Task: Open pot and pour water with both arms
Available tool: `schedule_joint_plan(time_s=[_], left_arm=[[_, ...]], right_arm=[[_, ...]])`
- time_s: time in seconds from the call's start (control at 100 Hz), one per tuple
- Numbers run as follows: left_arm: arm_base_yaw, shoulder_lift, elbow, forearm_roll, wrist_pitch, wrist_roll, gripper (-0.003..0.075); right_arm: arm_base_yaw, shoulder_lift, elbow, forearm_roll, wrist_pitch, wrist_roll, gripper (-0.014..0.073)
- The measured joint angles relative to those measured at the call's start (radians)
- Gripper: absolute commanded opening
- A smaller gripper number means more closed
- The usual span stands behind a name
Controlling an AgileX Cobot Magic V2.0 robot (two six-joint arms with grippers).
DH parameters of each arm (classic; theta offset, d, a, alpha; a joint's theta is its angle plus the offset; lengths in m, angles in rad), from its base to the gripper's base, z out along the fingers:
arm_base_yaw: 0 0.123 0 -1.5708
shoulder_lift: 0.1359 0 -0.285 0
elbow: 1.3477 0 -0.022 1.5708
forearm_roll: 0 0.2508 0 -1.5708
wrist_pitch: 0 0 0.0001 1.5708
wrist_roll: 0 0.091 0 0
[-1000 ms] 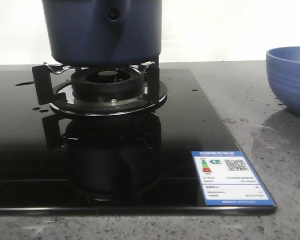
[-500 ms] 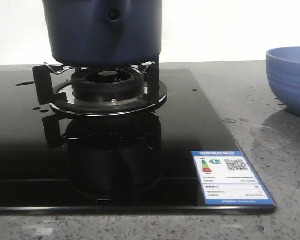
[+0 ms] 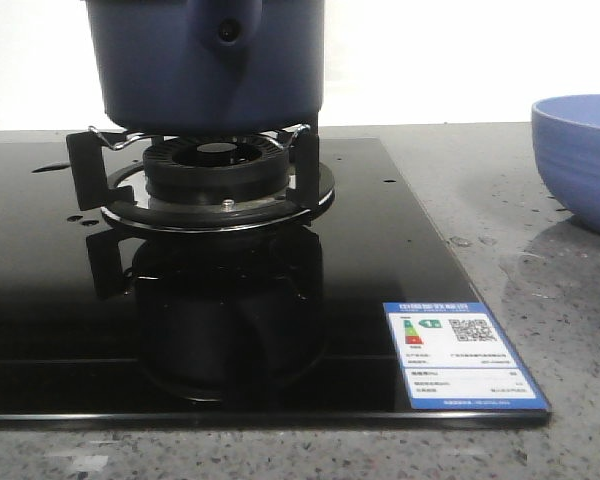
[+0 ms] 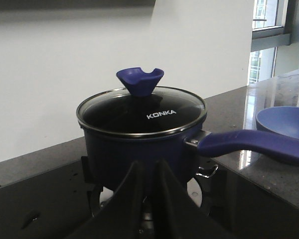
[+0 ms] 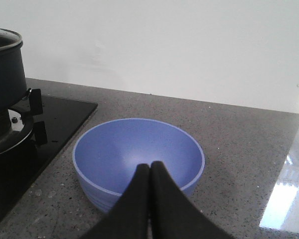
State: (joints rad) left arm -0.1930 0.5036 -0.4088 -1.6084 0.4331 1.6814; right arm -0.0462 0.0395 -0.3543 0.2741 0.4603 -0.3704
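Note:
The dark navy pot (image 3: 205, 70) stands on the burner's pan support; its top is cut off in the front view. In the left wrist view the pot (image 4: 139, 149) carries a glass lid (image 4: 154, 112) with a blue knob (image 4: 139, 82), and its long blue handle (image 4: 249, 144) points towards the bowl. My left gripper (image 4: 148, 167) is low in front of the pot, empty, with its fingers all but together. My right gripper (image 5: 150, 166) is shut and empty just before the blue bowl (image 5: 138, 154). Small water drops (image 3: 460, 241) lie on the counter. Neither gripper shows in the front view.
The black glass hob (image 3: 380, 260) with its burner (image 3: 215, 170) fills the left and middle. It has an energy label (image 3: 460, 350) at its front right corner. The periwinkle bowl (image 3: 580, 160) stands on the grey counter (image 3: 540, 300) to the right. A white wall runs behind.

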Motion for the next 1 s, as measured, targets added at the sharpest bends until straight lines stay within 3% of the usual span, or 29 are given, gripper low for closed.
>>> schedule_joint_plan(time_s=[1.0], left_arm=[[-0.153, -0.02, 0.049, -0.014, -0.014, 0.0, -0.002]], right_arm=[[0.0, -0.04, 0.006, 0.0, -0.01, -0.004, -0.0069]])
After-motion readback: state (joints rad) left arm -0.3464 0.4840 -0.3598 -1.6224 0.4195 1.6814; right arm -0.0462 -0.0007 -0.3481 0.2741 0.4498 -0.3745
